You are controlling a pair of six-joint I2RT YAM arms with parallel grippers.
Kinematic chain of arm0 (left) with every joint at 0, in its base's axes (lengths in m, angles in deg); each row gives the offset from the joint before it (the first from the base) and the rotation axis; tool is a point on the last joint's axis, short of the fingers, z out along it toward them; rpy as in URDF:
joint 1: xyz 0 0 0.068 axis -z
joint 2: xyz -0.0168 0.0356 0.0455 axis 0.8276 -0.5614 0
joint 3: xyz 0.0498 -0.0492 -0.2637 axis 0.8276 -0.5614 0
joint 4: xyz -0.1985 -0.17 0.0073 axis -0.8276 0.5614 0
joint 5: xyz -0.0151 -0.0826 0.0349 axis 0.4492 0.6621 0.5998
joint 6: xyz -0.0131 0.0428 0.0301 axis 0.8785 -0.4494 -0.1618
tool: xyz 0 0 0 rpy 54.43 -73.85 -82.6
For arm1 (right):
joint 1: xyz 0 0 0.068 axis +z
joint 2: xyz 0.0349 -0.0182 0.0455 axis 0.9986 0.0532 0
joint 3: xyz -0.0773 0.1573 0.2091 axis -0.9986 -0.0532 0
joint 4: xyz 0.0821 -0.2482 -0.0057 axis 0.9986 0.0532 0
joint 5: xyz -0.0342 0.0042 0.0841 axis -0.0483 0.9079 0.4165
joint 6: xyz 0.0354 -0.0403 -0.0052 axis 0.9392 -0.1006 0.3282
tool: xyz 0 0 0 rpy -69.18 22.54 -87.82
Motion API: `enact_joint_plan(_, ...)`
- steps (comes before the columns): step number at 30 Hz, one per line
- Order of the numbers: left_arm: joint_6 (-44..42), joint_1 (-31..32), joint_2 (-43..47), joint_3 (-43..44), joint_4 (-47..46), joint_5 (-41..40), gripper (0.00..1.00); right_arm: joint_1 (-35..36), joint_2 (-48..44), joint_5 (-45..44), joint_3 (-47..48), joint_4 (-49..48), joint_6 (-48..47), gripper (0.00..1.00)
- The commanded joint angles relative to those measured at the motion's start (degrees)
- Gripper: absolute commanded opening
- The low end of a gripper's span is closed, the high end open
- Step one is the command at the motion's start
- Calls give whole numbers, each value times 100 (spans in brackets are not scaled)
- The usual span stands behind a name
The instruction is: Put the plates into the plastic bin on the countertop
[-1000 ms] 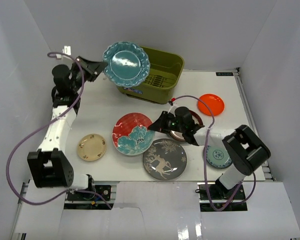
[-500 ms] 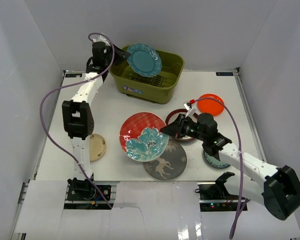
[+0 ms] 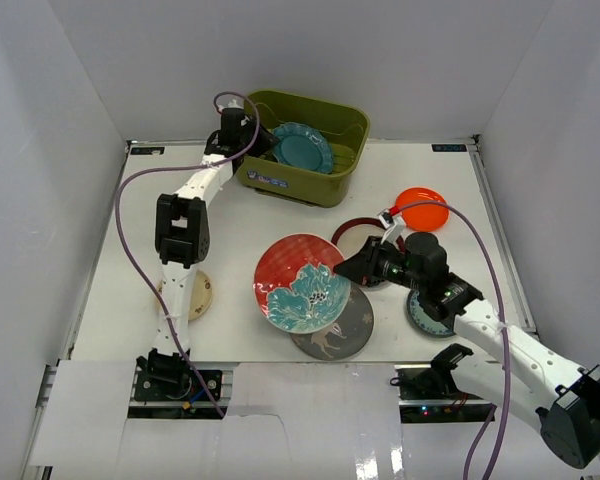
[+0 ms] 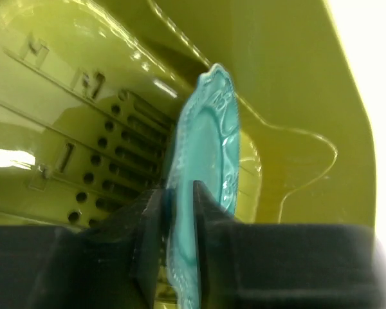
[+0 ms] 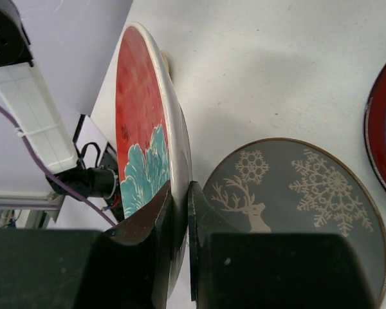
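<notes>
On the white bench stands the plastic bin. From it, the orange plate lies right, the dark-red-rimmed plate and the deer plate nearer, the cream plate near-left, the patterned plate near-right.

We see a glossy, glazed sheen on the teal scalloped plate and a shiny, smooth olive plastic bin with a ribbed, perforated floor. The red plate looks glazed too; the grey deer plate reads satin, the white desk matt and faintly grainy.
</notes>
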Motion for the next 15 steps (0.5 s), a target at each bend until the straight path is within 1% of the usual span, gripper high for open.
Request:
enact_joint_plan(1, -246, 236, 918, -293, -503, -21, 37, -52, -280, -245, 874, -509, -138, 8)
enact_joint_plan(2, -282, 263, 1006, -608, -512, -56, 45, -139, -254, -350, 955, -473, -200, 8)
enact_joint_plan(3, -317, 289, 1111, -776, -512, -73, 55, -201, -245, -395, 1042, -438, -236, 8)
enact_joint_plan(5, -317, 307, 1524, -1171, -608, -82, 61, -464, -157, -431, 1262, -420, -271, 8)
enact_joint_plan(6, -309, 307, 1691, -1591, -679, -74, 68, -570, -105, -413, 1350, -428, -271, 8)
enact_joint_plan(7, -291, 316, 2032, -1769, -749, -56, 73, -675, 26, -369, 1551, -428, -271, 8)
enact_joint_plan(8, -308, 307, 2192, -1928, -871, -47, 77, -885, 106, -360, 1666, -428, -271, 8)
enact_joint_plan(9, -343, 307, 2341, -2077, -881, -65, 85, -957, 202, -360, 1780, -437, -280, 8)
enact_joint_plan(11, -510, 307, 2667, -2061, -846, -100, 94, -1124, 536, -518, 2202, -437, -403, 8)
enact_joint_plan(12, -563, 307, 2738, -2000, -820, -91, 97, -1177, 668, -571, 2343, -437, -421, 8)
enact_joint_plan(13, -616, 298, 2808, -1747, -776, -56, 98, -1317, 982, -571, 2657, -446, -429, 8)
enact_joint_plan(15, -712, 281, 2852, -1395, -618, 110, 98, -1440, 1318, -589, 2932, -577, -360, 8)
